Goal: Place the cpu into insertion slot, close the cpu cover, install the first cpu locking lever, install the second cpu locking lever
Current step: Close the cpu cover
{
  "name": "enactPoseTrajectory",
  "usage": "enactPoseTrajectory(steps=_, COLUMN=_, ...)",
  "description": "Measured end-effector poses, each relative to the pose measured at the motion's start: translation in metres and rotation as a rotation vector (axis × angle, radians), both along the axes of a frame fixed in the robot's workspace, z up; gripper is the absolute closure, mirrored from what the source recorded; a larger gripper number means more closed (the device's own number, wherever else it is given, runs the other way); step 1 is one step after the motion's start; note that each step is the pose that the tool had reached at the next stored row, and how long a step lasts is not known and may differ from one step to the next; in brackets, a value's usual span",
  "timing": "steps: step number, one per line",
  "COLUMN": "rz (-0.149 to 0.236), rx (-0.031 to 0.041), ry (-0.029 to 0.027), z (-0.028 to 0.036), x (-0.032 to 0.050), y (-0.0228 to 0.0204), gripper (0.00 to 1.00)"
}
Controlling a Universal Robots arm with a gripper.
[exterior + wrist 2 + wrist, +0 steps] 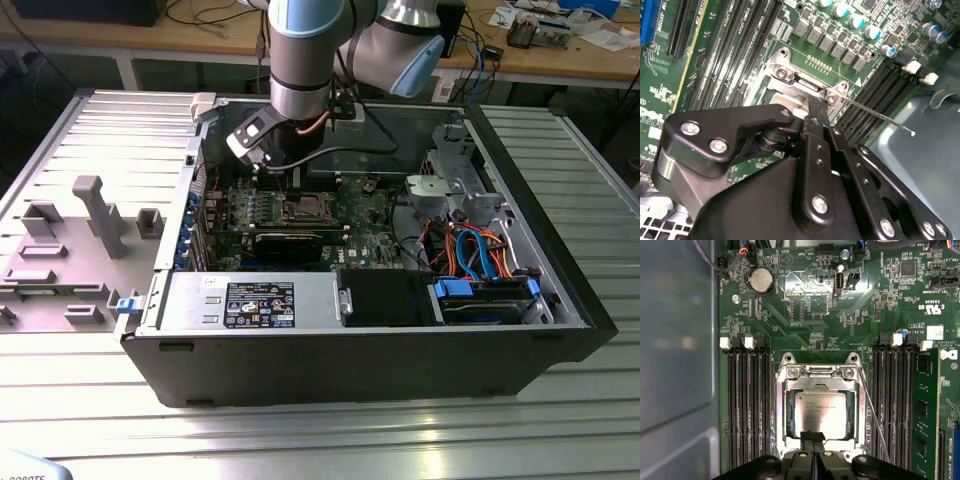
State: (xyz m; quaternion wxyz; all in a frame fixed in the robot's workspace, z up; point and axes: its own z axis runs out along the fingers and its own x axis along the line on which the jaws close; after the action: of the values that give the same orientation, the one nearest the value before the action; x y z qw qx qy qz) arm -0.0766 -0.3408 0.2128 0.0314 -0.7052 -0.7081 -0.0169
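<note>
The cpu lies flat in the insertion slot, its silvery top showing through the window of the cpu cover. The cover lies down over it as a silver frame. My gripper is shut with nothing between its fingers, and its tips rest at the cover's edge beside the cpu. In the second wrist view the gripper touches the silver frame. A thin wire locking lever runs along one side of the socket; its free end sticks out raised, away from the board.
Long black memory slots flank the socket on both sides. The green motherboard sits inside an open black computer case, with a drive cage and orange and blue cables at the exterior view's right. A grey fixture stands at the left.
</note>
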Motion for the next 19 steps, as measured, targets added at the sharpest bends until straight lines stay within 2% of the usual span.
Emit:
enactPoseTrajectory(steps=3, rz=0.0, rx=-0.0003, ry=0.0002, z=0.0, x=0.0004, y=-0.0001, gripper=0.89)
enactPoseTrajectory(steps=9, rz=0.0, rx=-0.0008, ry=0.0002, z=-0.0004, x=0.0086, y=-0.0001, gripper=0.89)
enactPoseTrajectory(steps=15, rz=0.0, rx=-0.0008, ry=0.0002, z=-0.0004, x=0.0089, y=0.0, gripper=0.89)
enactPoseTrajectory(steps=17, rz=0.0, rx=-0.0017, ry=0.0002, z=-0.0005, x=0.0154, y=0.0, gripper=0.89)
enactPoseTrajectory(steps=19, rz=0.0, rx=-0.0017, ry=0.0001, z=-0.0005, x=0.0173, y=0.0, gripper=0.89)
